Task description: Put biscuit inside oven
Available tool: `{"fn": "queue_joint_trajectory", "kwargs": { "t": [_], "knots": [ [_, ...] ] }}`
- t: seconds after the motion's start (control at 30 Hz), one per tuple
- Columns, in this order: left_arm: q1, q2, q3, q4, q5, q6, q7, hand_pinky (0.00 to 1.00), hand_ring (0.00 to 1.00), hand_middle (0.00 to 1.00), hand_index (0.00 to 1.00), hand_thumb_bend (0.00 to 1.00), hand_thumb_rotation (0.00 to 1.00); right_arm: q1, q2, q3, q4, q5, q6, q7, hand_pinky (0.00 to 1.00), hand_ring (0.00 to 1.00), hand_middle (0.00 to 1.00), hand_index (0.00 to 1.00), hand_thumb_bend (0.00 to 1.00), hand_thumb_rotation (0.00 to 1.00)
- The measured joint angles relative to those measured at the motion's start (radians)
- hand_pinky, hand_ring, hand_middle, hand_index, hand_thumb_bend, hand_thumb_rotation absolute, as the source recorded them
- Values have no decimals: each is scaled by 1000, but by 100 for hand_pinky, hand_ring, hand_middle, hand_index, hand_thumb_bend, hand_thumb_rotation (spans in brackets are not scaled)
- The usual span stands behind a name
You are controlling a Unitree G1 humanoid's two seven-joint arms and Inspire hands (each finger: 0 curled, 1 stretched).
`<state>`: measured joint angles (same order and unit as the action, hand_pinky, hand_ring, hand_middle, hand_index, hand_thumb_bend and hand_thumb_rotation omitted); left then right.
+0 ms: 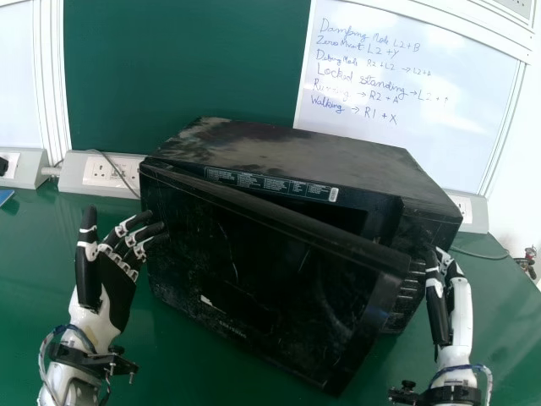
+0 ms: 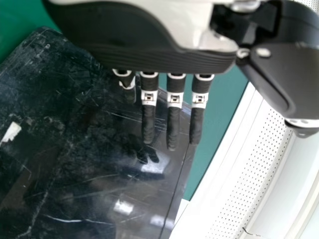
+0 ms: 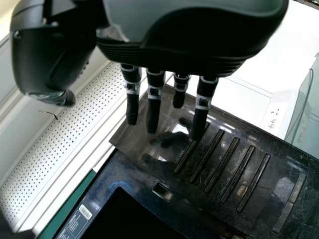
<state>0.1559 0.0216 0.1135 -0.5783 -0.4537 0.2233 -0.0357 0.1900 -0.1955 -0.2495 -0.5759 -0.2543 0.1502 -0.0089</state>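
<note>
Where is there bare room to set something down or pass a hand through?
Bare green tabletop lies before the glossy black door, between the left hand and right hand. The wedge between door and boxy black oven widens rightward, perhaps admitting a hand. Crowded: the oven's front corners, fingers close by.

So the table is green, with a black oven sitting on it, door ajar, plus some blue thing at the far left and a thin cable off right.
</note>
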Motion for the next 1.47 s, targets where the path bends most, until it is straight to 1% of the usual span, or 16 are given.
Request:
{"fn": "queue_joint_trajectory", "kwargs": {
  "t": [0.3,0.4,0.53,0.67,0.77,0.87,0.93,1.07,1.27,1.47],
  "knots": [
    [-62,-3,0,32,0,17,9,72,72,71,74,74,52,0,0,-1,0,0,0,0,70,78,81,83,66,69],
    [-81,-4,-3,53,5,17,6,74,73,72,76,72,54,0,0,-3,0,1,0,0,70,78,81,83,66,69],
    [-113,-6,-22,92,44,15,6,77,75,72,77,70,57,0,0,-5,0,2,1,0,69,77,80,83,66,69],
    [-137,-21,-31,131,64,6,8,76,76,73,77,71,54,0,-1,-11,0,5,1,0,68,76,80,82,66,69],
    [-169,-31,-48,166,83,4,8,76,77,74,77,72,52,1,-1,-16,-1,5,1,0,69,77,80,82,66,69],
    [-207,-42,-62,209,92,3,8,76,76,74,79,73,50,0,-1,-17,-1,6,1,1,69,77,80,82,68,70],
    [-222,-47,-64,244,110,-10,8,74,74,74,78,74,51,1,-1,-19,-2,9,2,1,69,77,80,82,68,69],
    [-272,-53,-70,318,147,-36,6,74,73,74,74,73,53,1,-1,-18,-7,8,2,1,70,78,80,82,65,68],
    [-300,-62,-77,364,169,-59,4,73,73,75,79,73,53,2,-1,-18,-24,8,12,2,70,78,80,82,67,69],
    [-299,-66,-80,354,164,-51,1,75,74,74,78,73,53,13,0,-17,-37,6,23,2,70,78,80,82,67,70]
  ]
}}
